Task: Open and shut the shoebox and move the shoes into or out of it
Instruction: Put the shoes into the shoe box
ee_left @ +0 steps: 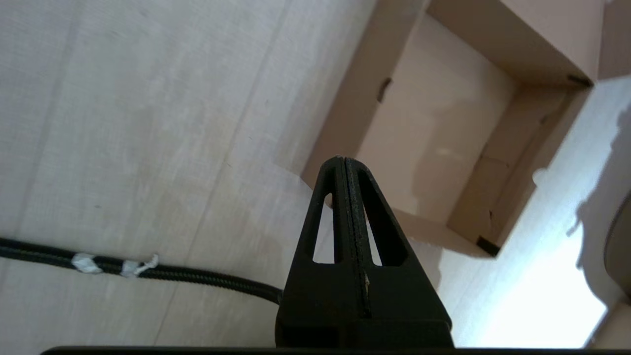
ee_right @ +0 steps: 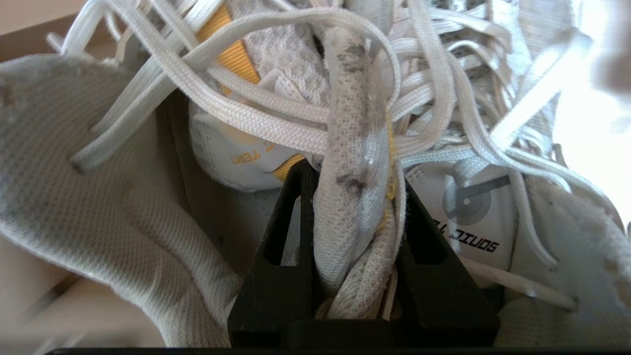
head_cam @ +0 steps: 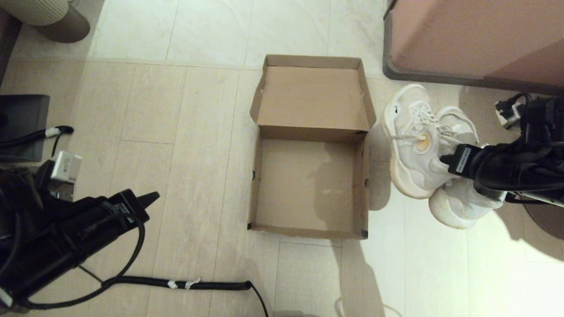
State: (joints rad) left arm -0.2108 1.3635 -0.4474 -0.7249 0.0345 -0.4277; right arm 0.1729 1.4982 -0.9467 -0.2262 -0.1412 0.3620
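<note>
We see the shoebox (head_cam: 308, 176) lying open on the floor (head_cam: 185, 132) in the middle of the head view, its lid (head_cam: 313, 97) folded back flat on the far side and its inside bare; dark tape shows at one near corner

The shoes (head_cam: 423, 145) hang above the floor just to the right of the box, outside it, side by side and touching each other, laces loose and tangled; a pink-brown block (head_cam: 476, 39) stands beyond them

Our right end effector (ee_right: 357, 207) is at the shoes, its fingers (ee_right: 286, 217) closed tight on the collars of both shoes, the mesh fabric pinched together between them; yellow tags and printed insoles show inside the openings in the right wrist view; in the head view the right arm reaches in from the right edge and covers the heel part of the nearer shoe

Our left end effector (ee_left: 343, 165) hangs over the floor well to the left of the box, near its front-left corner; its fingers are pressed fully together with nothing between them; a black cable (head_cam: 176, 284) with white tape wraps runs across the floor below it
</note>
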